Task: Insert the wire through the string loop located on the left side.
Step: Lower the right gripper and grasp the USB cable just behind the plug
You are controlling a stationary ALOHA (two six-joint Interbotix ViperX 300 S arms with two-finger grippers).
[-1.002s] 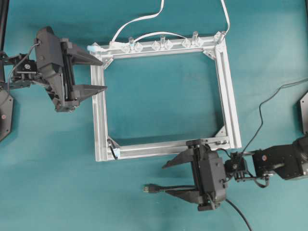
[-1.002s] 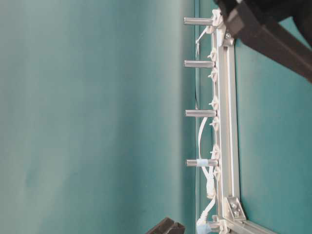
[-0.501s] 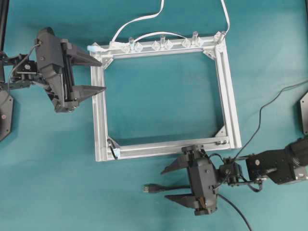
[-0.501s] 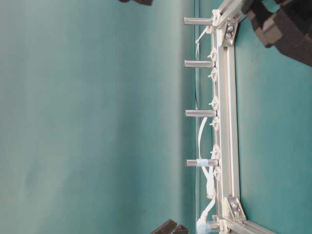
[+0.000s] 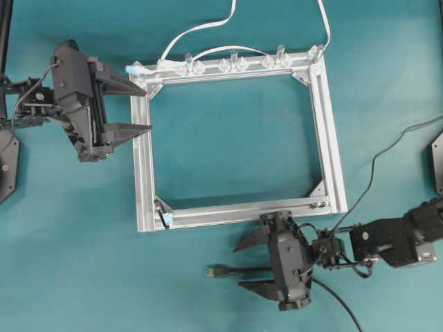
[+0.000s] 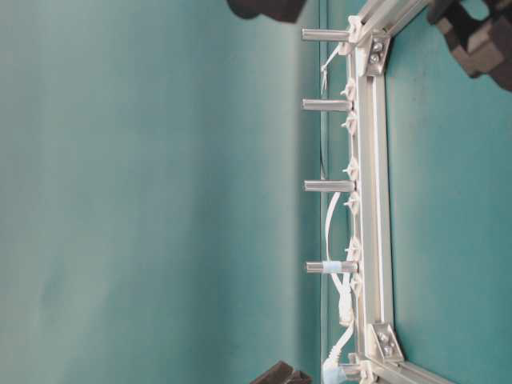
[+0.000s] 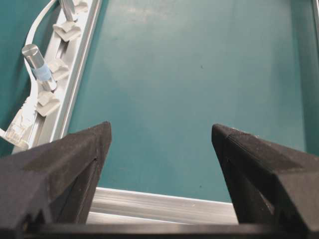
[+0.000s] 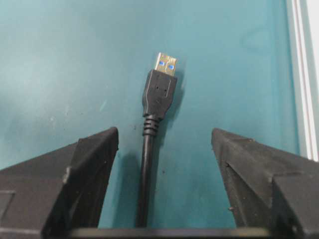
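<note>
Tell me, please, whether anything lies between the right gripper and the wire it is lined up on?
Nothing visible does. The right gripper has its jaws open on either side of the wire, whose plug lies on bare table just ahead.

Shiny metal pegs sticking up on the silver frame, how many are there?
5, all along the aluminium frame's top bar: one at the left corner, one near the left, one mid-bar, one further right, one at the right corner. None looks hidden.

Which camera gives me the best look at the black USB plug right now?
Right wrist view: the black USB plug lies sharp and centred between the open fingers. Overhead shows it small; the table-level and left wrist views miss it.
</note>
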